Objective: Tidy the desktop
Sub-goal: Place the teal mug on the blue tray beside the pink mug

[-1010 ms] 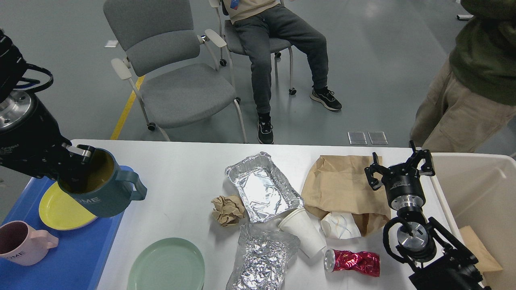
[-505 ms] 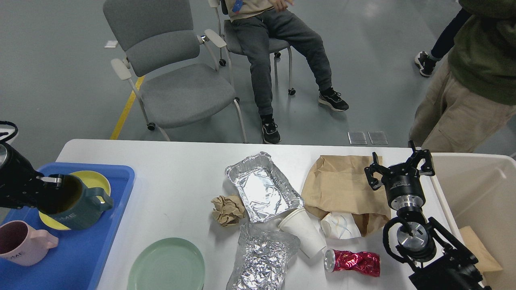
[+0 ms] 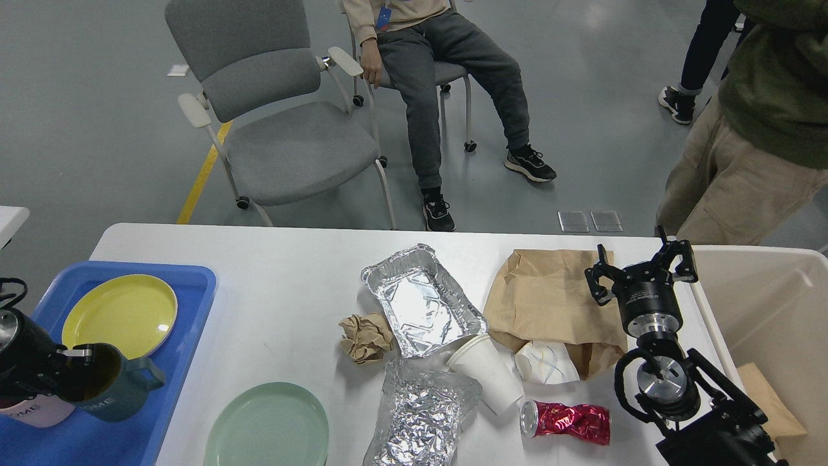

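Setting crockery down is the step I judge to be in hand, so I start from the desktop [image 3: 291, 272], the broad white top filling the lower half of the view. At its left end lies the blue tray [image 3: 187, 285], at its right the beige bin [image 3: 763, 304], with scrap paper low inside it.

On the tray, my left gripper [image 3: 72, 369] is clamped on the rim of the teal mug [image 3: 116, 383], one finger inside the mouth, one outside. The mug is low over the tray's near part, just beside the yellow plate [image 3: 119, 314] and hard against the pink mug [image 3: 32, 409], which the arm mostly hides. To do this well I would lower it straight, let the base seat flat, part the fingers gently and lift clear without knocking the pink mug. Whether the base already touches, I cannot tell.

My right gripper [image 3: 640, 268] hovers just right of the brown paper bag [image 3: 550, 298], fingers spread and empty.

Litter crowds the middle: foil tray [image 3: 420, 301], crumpled foil [image 3: 420, 414], white paper cup [image 3: 488, 372] on its side, crushed white cup [image 3: 546, 362], red can [image 3: 569, 419], paper ball [image 3: 365, 336]. The green plate [image 3: 268, 424] sits near the front edge, just right of the tray.
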